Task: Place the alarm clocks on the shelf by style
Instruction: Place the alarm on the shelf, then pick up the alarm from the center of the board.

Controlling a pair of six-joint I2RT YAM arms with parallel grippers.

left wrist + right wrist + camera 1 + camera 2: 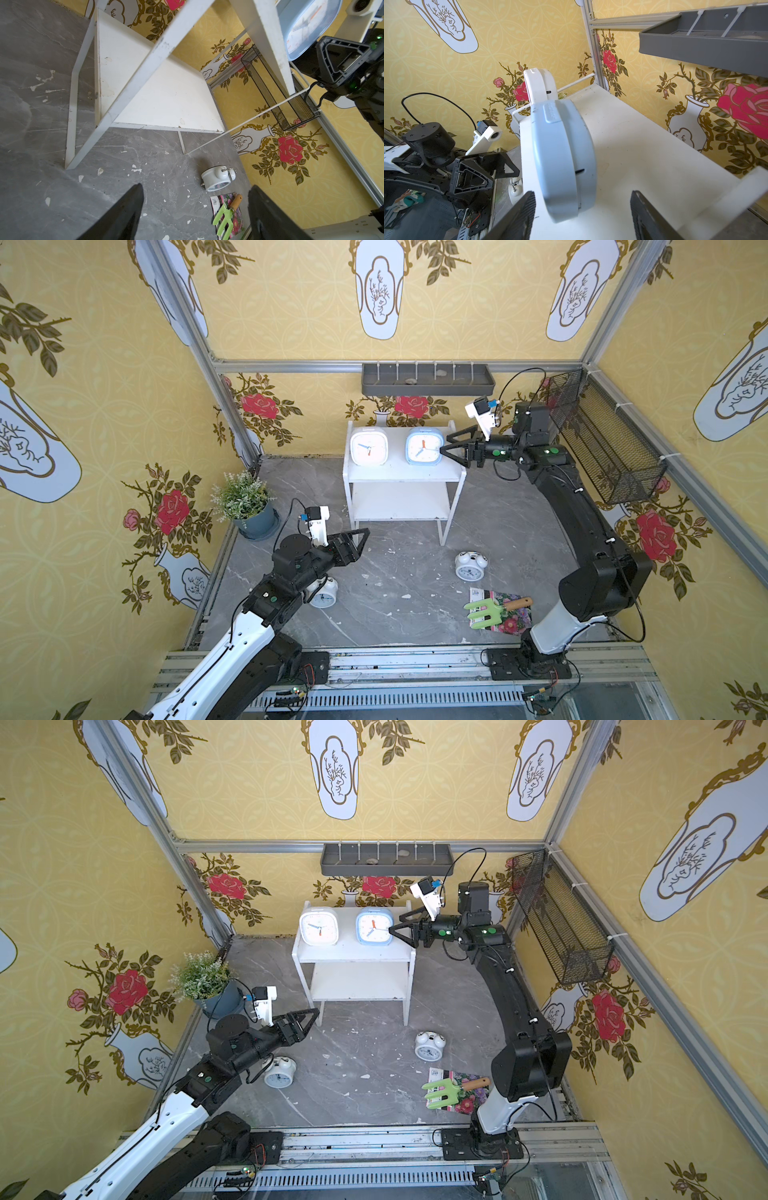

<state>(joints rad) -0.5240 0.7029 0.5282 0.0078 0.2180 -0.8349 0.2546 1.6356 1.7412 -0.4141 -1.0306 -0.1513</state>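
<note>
**In both top views.** The shelf [405, 479] stood at far centre of the floor [395, 605]. The white square clock [369, 446] and light blue clock [424, 446] stood upright side by side on its top board, blue rightward. The right gripper [444, 444] was spread and empty, just right of the light blue clock. The left gripper [362, 542] was spread and empty, near-left of the shelf. The right twin-bell clock [469, 566] lay on the floor near-right of the shelf. The left twin-bell clock [324, 595] lay partly under the left arm [257, 614].

**Left wrist view.** The fingers stood apart above the floor.

**Right wrist view.** The light blue clock stood just ahead of the parted fingers.
</note>
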